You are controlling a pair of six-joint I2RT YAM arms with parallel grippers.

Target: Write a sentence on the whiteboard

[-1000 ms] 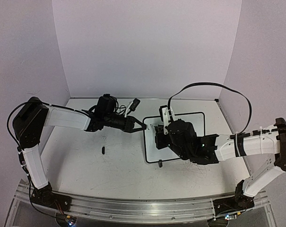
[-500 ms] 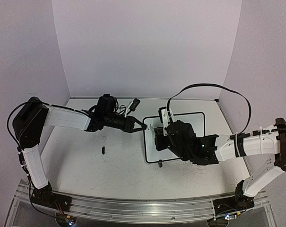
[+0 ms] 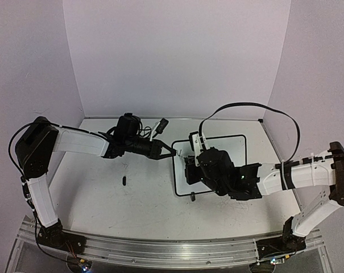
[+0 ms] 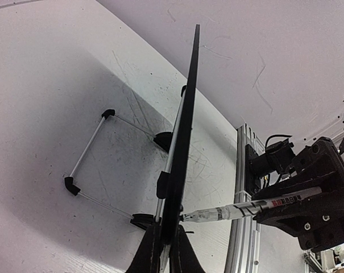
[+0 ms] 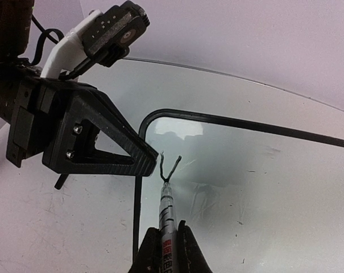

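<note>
The whiteboard (image 3: 234, 151), white with a thin black frame, lies right of the table's centre. My left gripper (image 3: 169, 151) is shut on its left edge. In the left wrist view (image 4: 163, 250) the board (image 4: 186, 114) shows edge-on between the fingers. My right gripper (image 3: 190, 164) is over the board's left part, shut on a marker (image 5: 166, 207). The marker's tip touches the board near its top left corner, at the foot of a small black V-shaped mark (image 5: 168, 166). My left gripper's finger (image 5: 98, 142) lies just left of that mark. The marker also shows in the left wrist view (image 4: 240, 211).
A small black object (image 3: 123, 181) lies on the table left of the board. A black foot (image 3: 193, 197) sticks out at the board's near edge, and a wire stand (image 4: 89, 148) shows behind the board. Walls close in the back and sides. An aluminium rail (image 3: 160, 247) runs along the front.
My right gripper with the marker has barely moved over the board. My left arm has not moved.
</note>
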